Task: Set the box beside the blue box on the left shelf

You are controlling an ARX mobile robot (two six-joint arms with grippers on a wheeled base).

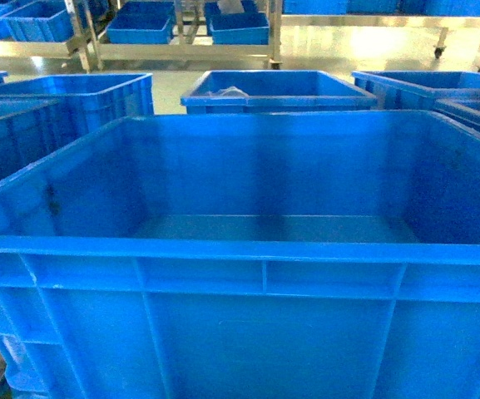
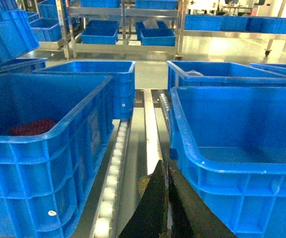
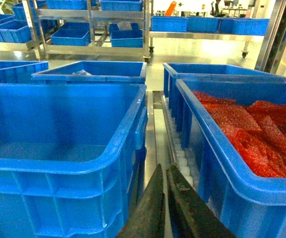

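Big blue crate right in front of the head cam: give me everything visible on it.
The crate is bright blue, glossy plastic, rectangular, with a thick rolled rim and ribbed outer walls. It sits upright and level, open-topped, and looks empty: smooth inner walls and a bare floor. It fills the head view; other blue crates stand behind and on both sides. The left gripper sits beside its left wall, the right gripper beside its right wall, both with fingers close together in the gaps over the roller tracks. Whether either touches it cannot be told.
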